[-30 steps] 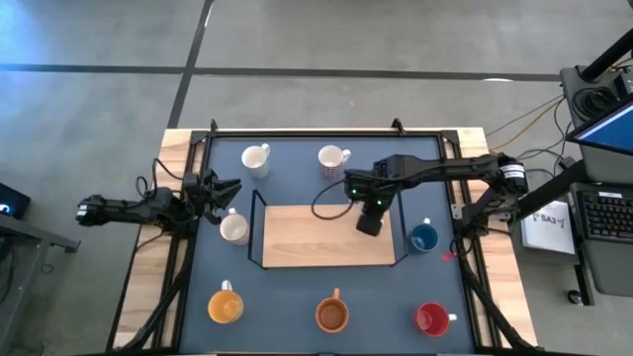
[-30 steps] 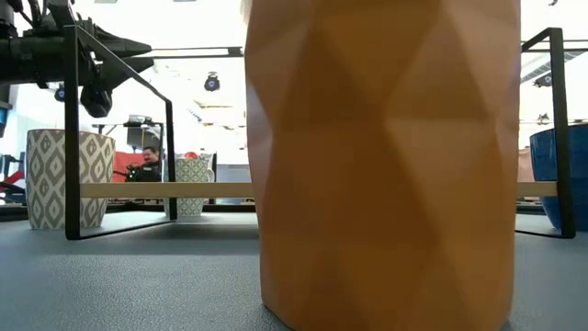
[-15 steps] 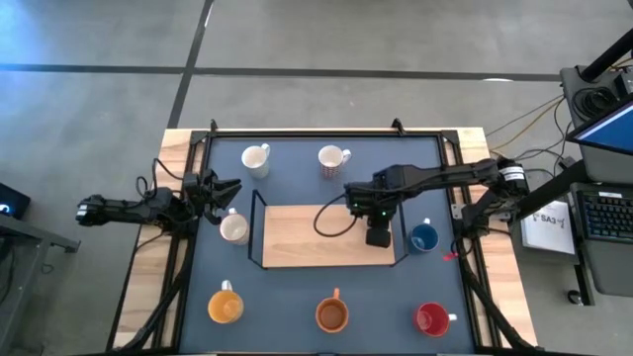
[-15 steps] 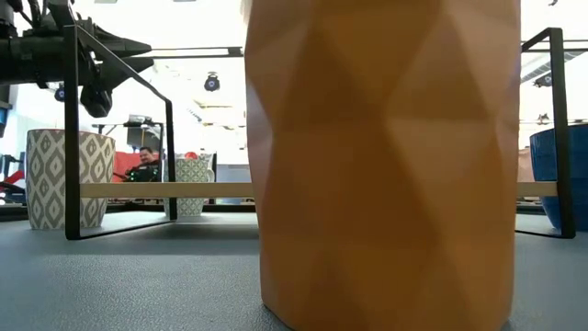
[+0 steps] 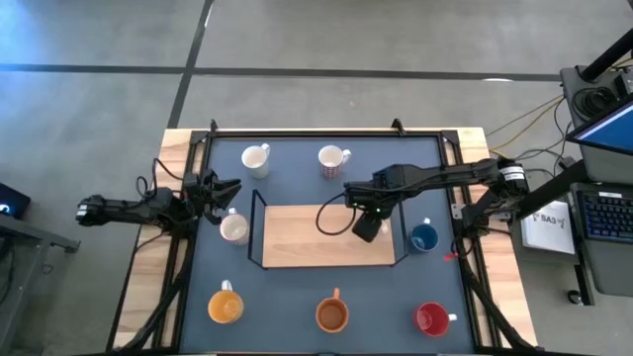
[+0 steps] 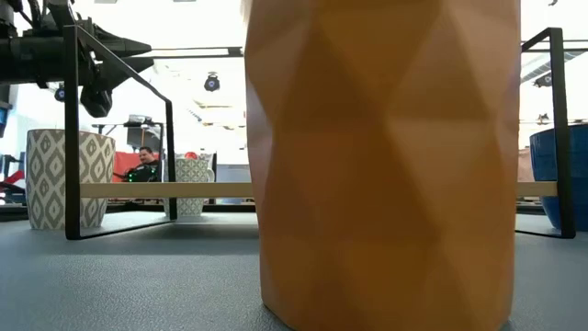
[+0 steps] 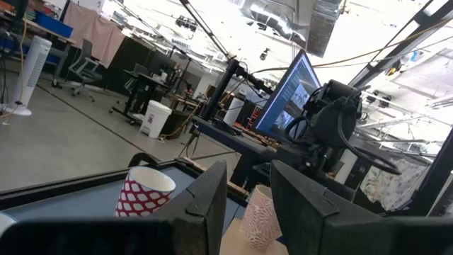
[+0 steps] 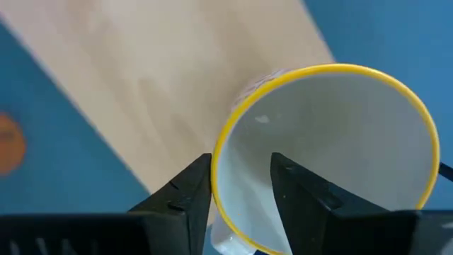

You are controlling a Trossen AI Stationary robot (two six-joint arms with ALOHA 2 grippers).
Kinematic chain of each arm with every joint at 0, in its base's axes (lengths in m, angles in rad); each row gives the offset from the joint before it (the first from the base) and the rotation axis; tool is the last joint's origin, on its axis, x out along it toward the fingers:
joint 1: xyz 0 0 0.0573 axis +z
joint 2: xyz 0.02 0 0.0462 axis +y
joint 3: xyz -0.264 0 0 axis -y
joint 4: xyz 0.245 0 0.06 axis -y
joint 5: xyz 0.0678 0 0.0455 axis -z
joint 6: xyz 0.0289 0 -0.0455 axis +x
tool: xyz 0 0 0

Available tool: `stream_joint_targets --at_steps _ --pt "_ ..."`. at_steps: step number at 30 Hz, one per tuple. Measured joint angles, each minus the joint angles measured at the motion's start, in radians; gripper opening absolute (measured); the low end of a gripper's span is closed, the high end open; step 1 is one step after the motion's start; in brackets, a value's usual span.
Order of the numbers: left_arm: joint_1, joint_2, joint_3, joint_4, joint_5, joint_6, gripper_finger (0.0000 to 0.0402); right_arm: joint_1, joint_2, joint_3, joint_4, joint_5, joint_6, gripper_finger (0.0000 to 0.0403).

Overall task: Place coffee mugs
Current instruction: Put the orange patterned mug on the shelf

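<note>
Dark blue mat on the table [image 5: 297, 287], with a wooden board [image 5: 297, 237] fenced by a black wire frame in the middle. The right gripper [image 5: 364, 227] has been shuffling around over the board's 3 o'clock end for the last second and sits there now. Its wrist cam shows the fingers standing apart across the wall of a yellow-rimmed white mug [image 8: 333, 163], one finger inside and one outside, not pinching it. To me that's a fresh let-go, so this mug looks delivered. The blue mug [image 5: 423, 237] waits just off the board at 3 o'clock. The left gripper [image 5: 229, 186] idles at 9 o'clock, fingers apart, holding nothing.
</note>
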Motion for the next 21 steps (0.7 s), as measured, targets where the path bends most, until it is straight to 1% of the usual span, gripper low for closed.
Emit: stream_joint_targets --at_steps 5,10,13,19,21 --pt "0.0 0.0 0.0 0.0 0.0 0.0 0.0093 -0.015 0.0 0.0 0.032 0.017 0.041 0.0133" --pt "0.0 0.0 0.0 0.0 0.0 0.0 0.0093 -0.015 0.0 0.0 0.038 0.019 0.032 0.0113" --pt "0.0 0.0 0.0 0.0 0.0 0.0 0.0093 -0.015 0.0 0.0 0.039 0.017 0.013 0.009" --pt "0.0 0.0 0.0 0.0 0.0 0.0 0.0093 -0.015 0.0 0.0 0.03 0.006 -0.055 0.0025" --pt "0.0 0.0 0.0 0.0 0.0 0.0 0.0093 -0.015 0.0 0.001 0.024 -0.001 -0.108 0.0016"
